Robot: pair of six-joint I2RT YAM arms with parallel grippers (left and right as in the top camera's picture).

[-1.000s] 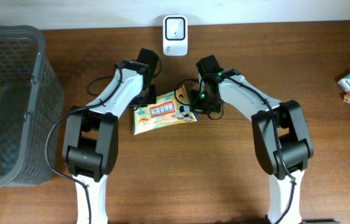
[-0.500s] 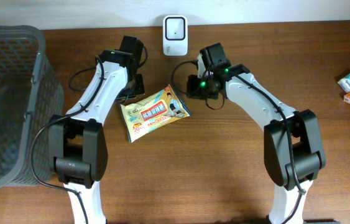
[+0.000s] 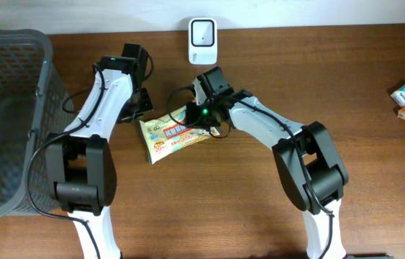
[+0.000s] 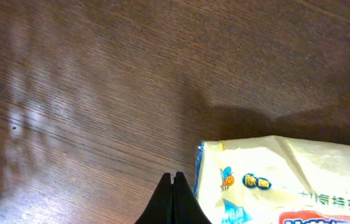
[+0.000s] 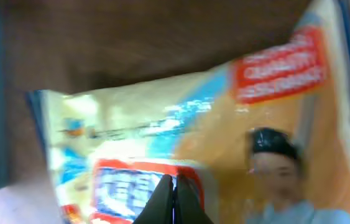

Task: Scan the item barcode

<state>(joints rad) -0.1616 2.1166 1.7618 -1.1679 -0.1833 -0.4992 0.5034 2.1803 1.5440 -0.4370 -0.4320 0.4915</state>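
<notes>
Dark wood table (image 3: 260, 201). Shows packet (image 3: 167, 135) slanting low-left to high-right, right gripper (image 5: 175, 193) directly over it, nearer; left gripper (image 4: 176, 199) just beside its left corner; both jaws pressed together.

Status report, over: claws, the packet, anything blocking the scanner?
Left claw shut, empty, beside packet. Right claw shut over packet, no grip seen. Packet flat on table, short of scanner. No clutter between them.
</notes>
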